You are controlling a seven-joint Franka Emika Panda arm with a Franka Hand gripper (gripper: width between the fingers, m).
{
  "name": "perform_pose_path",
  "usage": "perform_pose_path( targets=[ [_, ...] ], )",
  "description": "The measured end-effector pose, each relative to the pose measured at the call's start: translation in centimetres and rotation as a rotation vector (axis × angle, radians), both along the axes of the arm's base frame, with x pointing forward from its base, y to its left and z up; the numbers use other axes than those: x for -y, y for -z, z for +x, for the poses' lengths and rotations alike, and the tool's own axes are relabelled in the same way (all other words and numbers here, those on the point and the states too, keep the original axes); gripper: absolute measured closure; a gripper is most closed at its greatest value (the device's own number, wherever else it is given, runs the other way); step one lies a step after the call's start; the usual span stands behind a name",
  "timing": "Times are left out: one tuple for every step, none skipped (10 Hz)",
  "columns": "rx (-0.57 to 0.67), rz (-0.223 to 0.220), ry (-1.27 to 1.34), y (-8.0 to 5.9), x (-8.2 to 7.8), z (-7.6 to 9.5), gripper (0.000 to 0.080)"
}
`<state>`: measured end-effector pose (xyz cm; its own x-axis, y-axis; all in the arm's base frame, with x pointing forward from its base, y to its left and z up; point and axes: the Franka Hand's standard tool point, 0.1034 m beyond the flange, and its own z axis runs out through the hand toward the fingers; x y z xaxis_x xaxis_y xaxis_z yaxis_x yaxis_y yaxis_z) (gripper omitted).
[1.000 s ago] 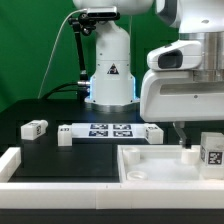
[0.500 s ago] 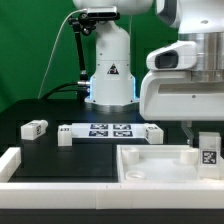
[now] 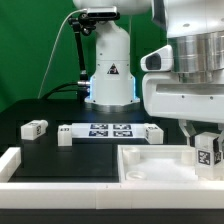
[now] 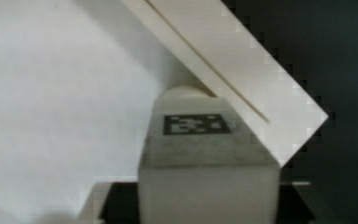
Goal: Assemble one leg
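My gripper (image 3: 205,138) is shut on a leg (image 3: 207,152), a small white block with a black-and-white tag, and holds it upright over the right corner of the large white tray-like part (image 3: 140,158). In the wrist view the leg (image 4: 197,135) fills the space between my dark fingers (image 4: 123,200), with the tray's raised rim (image 4: 229,60) running diagonally just behind it. I cannot tell whether the leg touches the tray. A second leg (image 3: 35,128) lies on the black table at the exterior view's left.
The marker board (image 3: 108,131) lies across the middle of the table in front of the robot base (image 3: 110,75). A white block (image 3: 10,158) sits at the table's near left corner. A white border strip (image 3: 60,188) runs along the front.
My gripper and the held leg have turned in place over the tray's corner. The wrist housing has turned.
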<state>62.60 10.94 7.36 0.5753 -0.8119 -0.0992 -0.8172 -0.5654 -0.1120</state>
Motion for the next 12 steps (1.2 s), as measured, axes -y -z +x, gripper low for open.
perform_pose_path(
  targets=[
    [-0.022, 0.018, 0.146, 0.03, 0.04, -0.03, 0.0508],
    [-0.04, 0.026, 0.262, 0.05, -0.03, -0.08, 0.0508],
    [-0.054, 0.029, 0.357, 0.05, -0.09, -0.09, 0.0508],
    [-0.072, 0.044, 0.494, 0.06, -0.08, -0.09, 0.0508],
    [-0.087, 0.057, 0.6, 0.05, -0.13, -0.1, 0.0508],
    [-0.098, 0.059, 0.67, 0.03, -0.13, -0.09, 0.0508],
    [-0.107, 0.062, 0.731, 0.02, -0.12, -0.08, 0.0508],
    [-0.113, 0.063, 0.755, 0.02, -0.12, -0.08, 0.0508],
    [-0.129, 0.063, 0.799, 0.0, -0.12, -0.09, 0.0508],
    [-0.134, 0.065, 0.83, 0.0, -0.15, -0.07, 0.0508],
    [-0.132, 0.065, 0.816, 0.03, -0.16, -0.08, 0.0508],
    [-0.132, 0.064, 0.813, 0.04, -0.17, -0.09, 0.0329]
  ],
)
